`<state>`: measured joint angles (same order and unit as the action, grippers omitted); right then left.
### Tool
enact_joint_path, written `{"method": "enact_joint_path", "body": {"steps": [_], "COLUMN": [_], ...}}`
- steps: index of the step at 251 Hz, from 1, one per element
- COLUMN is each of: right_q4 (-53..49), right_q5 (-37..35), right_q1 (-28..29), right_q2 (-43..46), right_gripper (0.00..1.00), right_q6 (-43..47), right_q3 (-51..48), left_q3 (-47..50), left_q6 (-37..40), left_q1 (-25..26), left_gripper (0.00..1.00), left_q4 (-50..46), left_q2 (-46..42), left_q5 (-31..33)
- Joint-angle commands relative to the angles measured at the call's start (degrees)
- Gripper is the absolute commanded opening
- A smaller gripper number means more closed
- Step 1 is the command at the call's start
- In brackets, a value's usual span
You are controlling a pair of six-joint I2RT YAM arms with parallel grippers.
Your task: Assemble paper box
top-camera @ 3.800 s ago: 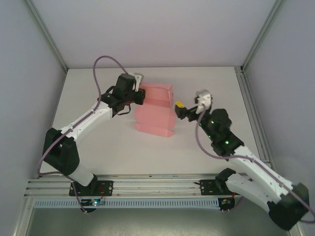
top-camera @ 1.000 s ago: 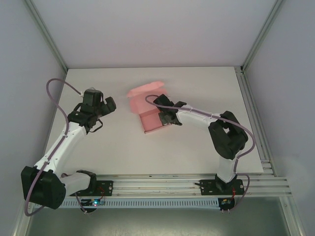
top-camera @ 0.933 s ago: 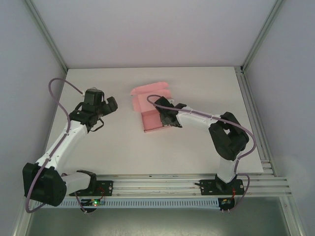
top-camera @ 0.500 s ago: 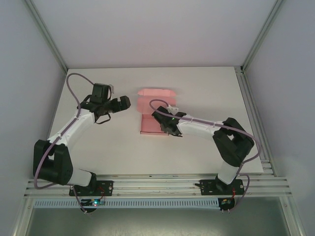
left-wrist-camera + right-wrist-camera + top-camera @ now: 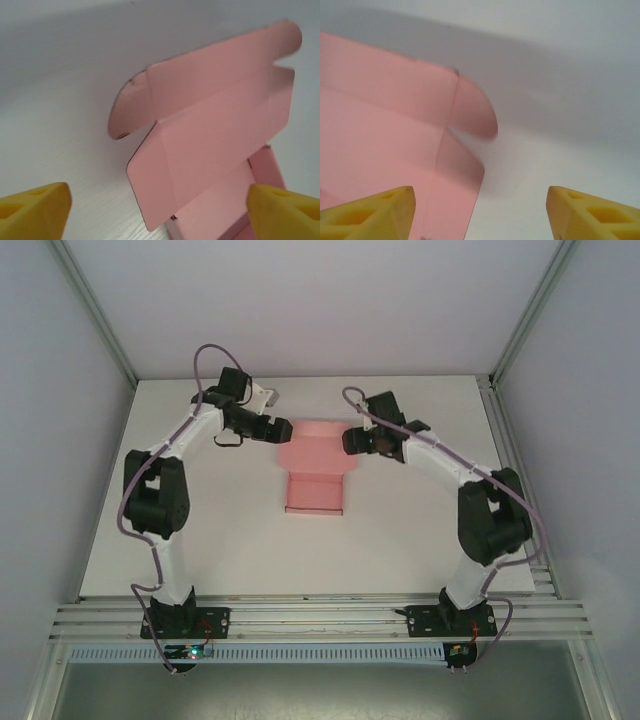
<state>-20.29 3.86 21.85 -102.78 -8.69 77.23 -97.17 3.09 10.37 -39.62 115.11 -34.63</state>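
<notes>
box lid open | left hand at 9 o'clock, right hand at 3, both open, empty | risk: skewing box, crumpling flaps through uneven push

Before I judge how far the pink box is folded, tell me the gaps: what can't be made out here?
Top view: whether left gripper and right gripper touch the paper box; too small, their bodies cover its side flaps.
Left wrist: the box's near end, cut by the bottom edge.
Right wrist: most of the box, cut by left and bottom edges.
</notes>
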Motion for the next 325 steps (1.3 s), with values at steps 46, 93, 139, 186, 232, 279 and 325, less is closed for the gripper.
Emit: {"method": "enact_joint_path", "body": {"steps": [46, 93, 139, 186, 232, 279, 325], "right_q4": [-9.3, -14.5, -15.1, -15.7, -15.7, -15.6, -15.8], "right_q5": [9.4, 12.5, 11.3, 11.1, 12.4, 14.0, 15.2], "right_q1": [-1.7, -2.1, -2.2, -3.2, -3.3, -3.4, -3.2], "right_q2": [-11.6, -14.4, -14.8, -15.6, -16.4, -17.1, -16.7], "right_gripper": [0.66, 0.57, 0.57, 0.56, 0.56, 0.38, 0.16], "right_q6": [13.2, 14.9, 15.4, 15.4, 15.5, 15.1, 14.4], "right_q3": [14.3, 18.5, 18.0, 18.4, 18.0, 18.5, 19.3], "left_q3": [-11.2, -14.8, -13.9, -14.2, -15.1, -16.3, -16.2], "left_q6": [15.5, 17.5, 18.6, 18.0, 17.4, 17.4, 16.7], "left_q1": [-0.8, -0.8, -0.8, -0.8, -0.8, -0.7, -0.7], "left_gripper": [0.80, 0.68, 0.60, 0.56, 0.48, 0.31, 0.20], "left_q4": [-17.9, -21.5, -21.6, -21.2, -20.5, -21.1, -20.9], "left_q2": [8.6, 11.4, 11.6, 12.5, 13.3, 13.5, 12.7], "left_q5": [-5.1, -5.9, -7.2, -6.5, -7.1, -7.6, -7.7]}}
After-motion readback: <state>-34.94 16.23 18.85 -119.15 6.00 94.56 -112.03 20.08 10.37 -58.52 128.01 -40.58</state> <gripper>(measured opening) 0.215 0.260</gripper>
